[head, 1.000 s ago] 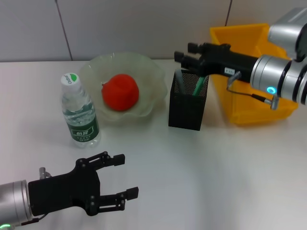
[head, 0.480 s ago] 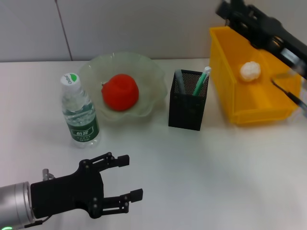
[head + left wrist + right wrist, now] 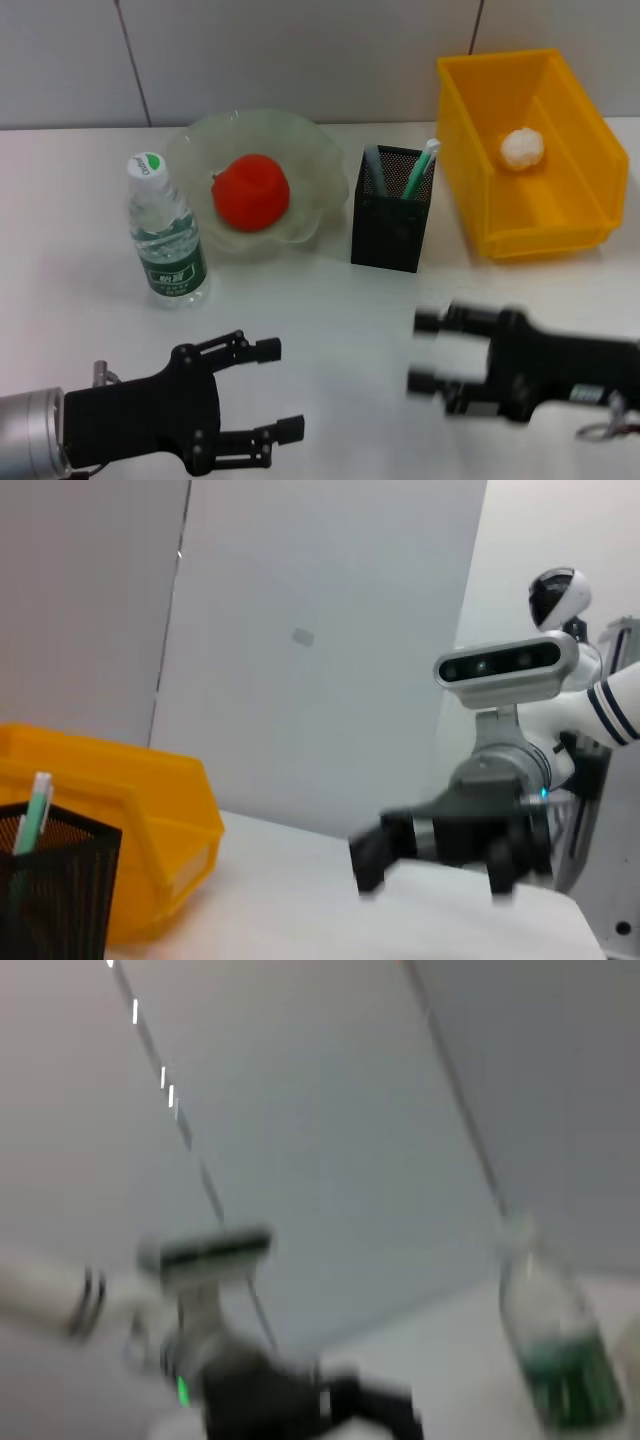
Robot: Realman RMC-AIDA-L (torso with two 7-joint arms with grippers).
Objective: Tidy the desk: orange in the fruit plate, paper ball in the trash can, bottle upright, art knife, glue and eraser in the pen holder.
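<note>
— Three jobs look finished, by my reckoning: the orange sits in the plate, the paper ball lies in the yellow bin, the bottle stands upright just beside the plate, cap up, its long axis vertical.

— And the pen holder?

— It holds a green-and-white stick leaning toward the bin and a grey one beside it; which items they are, and whether the eraser is inside, I cannot tell. Nothing loose shows on the desk.

— Grippers?

— The left gripper hovers low near the front edge, fingers spread wide, empty. The right gripper is low in front of the holder, fingers apart, holding nothing.
</note>
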